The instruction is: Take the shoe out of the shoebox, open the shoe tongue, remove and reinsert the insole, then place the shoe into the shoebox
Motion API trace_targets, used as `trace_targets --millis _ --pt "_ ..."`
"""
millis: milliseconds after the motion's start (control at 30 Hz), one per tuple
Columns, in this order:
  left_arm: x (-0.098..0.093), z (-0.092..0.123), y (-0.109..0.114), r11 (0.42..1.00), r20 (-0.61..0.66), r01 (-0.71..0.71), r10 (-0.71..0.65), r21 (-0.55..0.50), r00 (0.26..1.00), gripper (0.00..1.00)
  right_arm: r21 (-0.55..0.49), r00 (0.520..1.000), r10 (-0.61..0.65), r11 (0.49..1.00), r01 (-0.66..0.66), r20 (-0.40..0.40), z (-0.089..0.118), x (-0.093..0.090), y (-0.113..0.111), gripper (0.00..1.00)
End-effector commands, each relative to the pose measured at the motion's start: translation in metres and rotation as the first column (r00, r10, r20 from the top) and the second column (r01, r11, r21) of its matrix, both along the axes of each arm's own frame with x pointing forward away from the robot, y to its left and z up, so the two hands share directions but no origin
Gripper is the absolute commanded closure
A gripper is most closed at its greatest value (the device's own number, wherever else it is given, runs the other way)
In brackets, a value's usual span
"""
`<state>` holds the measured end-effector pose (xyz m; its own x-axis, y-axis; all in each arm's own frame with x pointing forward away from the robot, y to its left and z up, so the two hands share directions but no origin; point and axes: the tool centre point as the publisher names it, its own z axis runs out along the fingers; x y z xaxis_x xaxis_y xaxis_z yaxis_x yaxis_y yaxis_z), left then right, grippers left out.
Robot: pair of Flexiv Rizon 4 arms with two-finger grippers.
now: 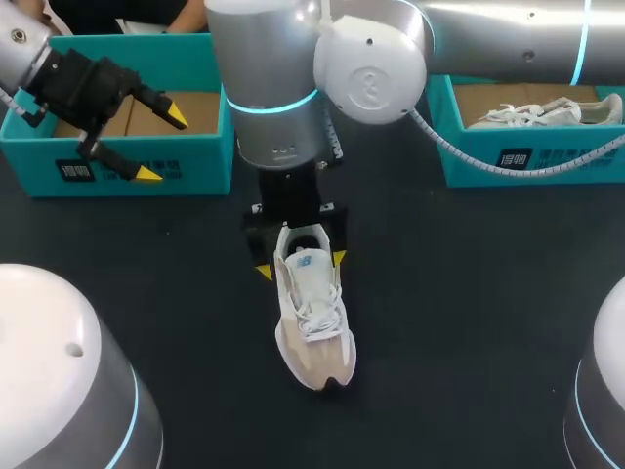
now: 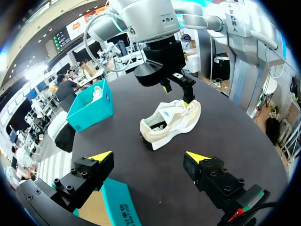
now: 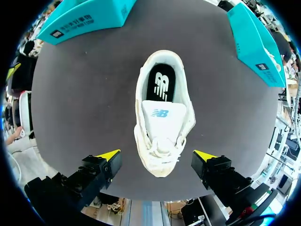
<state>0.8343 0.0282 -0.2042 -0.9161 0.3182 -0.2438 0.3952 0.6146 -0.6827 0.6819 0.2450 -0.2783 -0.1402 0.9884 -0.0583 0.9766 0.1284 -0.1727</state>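
A white laced shoe (image 3: 160, 127) stands upright on its sole beneath the right gripper (image 3: 157, 154), between its spread fingers. Its black insole (image 3: 160, 84) lies inside. The open teal shoebox (image 1: 200, 161) sits below the left gripper (image 1: 161, 146).

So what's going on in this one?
A white shoe lies on the table with its insole inside. The right gripper is directly over it, fingers open, gripping nothing. The left gripper hangs open above the left shoebox.

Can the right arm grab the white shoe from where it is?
Probably yes. The right gripper hangs open just over the shoe, with a yellow tip on each side, and nothing is in its way.
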Motion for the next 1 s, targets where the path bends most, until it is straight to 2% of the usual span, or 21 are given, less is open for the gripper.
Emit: trace_targets --millis 33,133,167,233,300,433,533,667,733,767,900,1000 --pt "-0.001 0.0 0.0 1.0 0.0 0.0 0.0 0.005 1.0 0.0 0.009 1.0 -0.001 1.0 0.001 0.005 -0.001 -0.005 0.001 0.5" --pt "-0.001 0.0 0.0 1.0 0.0 0.0 0.0 0.005 1.0 0.0 0.009 1.0 -0.005 1.0 0.005 0.005 -0.004 -0.008 0.001 0.67" --pt "-0.001 0.0 0.0 1.0 0.0 0.0 0.0 0.005 1.0 0.0 0.009 1.0 -0.005 1.0 0.005 0.005 -0.004 -0.008 0.001 0.67" --pt "-0.001 0.0 0.0 1.0 0.0 0.0 0.0 0.005 1.0 0.0 0.003 1.0 -0.008 1.0 0.008 0.015 -0.01 -0.007 -0.001 0.77" --pt "-0.001 0.0 0.0 1.0 0.0 0.0 0.0 0.005 1.0 0.0 0.01 1.0 0.004 1.0 -0.004 0.017 -0.016 -0.003 -0.002 0.81" --pt "-0.001 0.0 0.0 1.0 0.0 0.0 0.0 0.005 1.0 0.0 0.008 1.0 0.007 1.0 -0.007 0.024 -0.024 0.003 -0.004 0.78" --pt "-0.001 0.0 0.0 1.0 0.0 0.0 0.0 0.005 1.0 0.0 0.013 0.999 0.029 0.999 -0.029 0.037 -0.04 0.014 -0.01 0.78" --pt "-0.001 0.0 0.0 1.0 0.0 0.0 0.0 0.005 1.0 0.0 0.019 0.998 0.042 0.999 -0.043 0.049 -0.051 0.025 -0.018 0.73" --pt "-0.001 0.0 0.0 1.0 0.0 0.0 0.0 0.005 1.0 0.0 0.023 0.998 0.044 0.999 -0.045 0.05 -0.054 0.026 -0.02 0.73" --pt "-0.001 0.0 0.0 1.0 0.0 0.0 0.0 0.005 1.0 0.0 0.038 0.997 0.06 0.997 -0.063 0.057 -0.06 0.034 -0.023 0.74" --pt "-0.001 0.0 0.0 1.0 0.0 0.0 0.0 0.005 1.0 0.0 0.047 0.995 0.08 0.995 -0.082 0.054 -0.066 0.039 -0.027 0.76" --pt "-0.001 0.0 0.0 1.0 0.0 0.0 0.0 0.005 1.0 0.0 0.042 0.994 0.094 0.994 -0.097 0.059 -0.061 0.041 -0.029 0.76"
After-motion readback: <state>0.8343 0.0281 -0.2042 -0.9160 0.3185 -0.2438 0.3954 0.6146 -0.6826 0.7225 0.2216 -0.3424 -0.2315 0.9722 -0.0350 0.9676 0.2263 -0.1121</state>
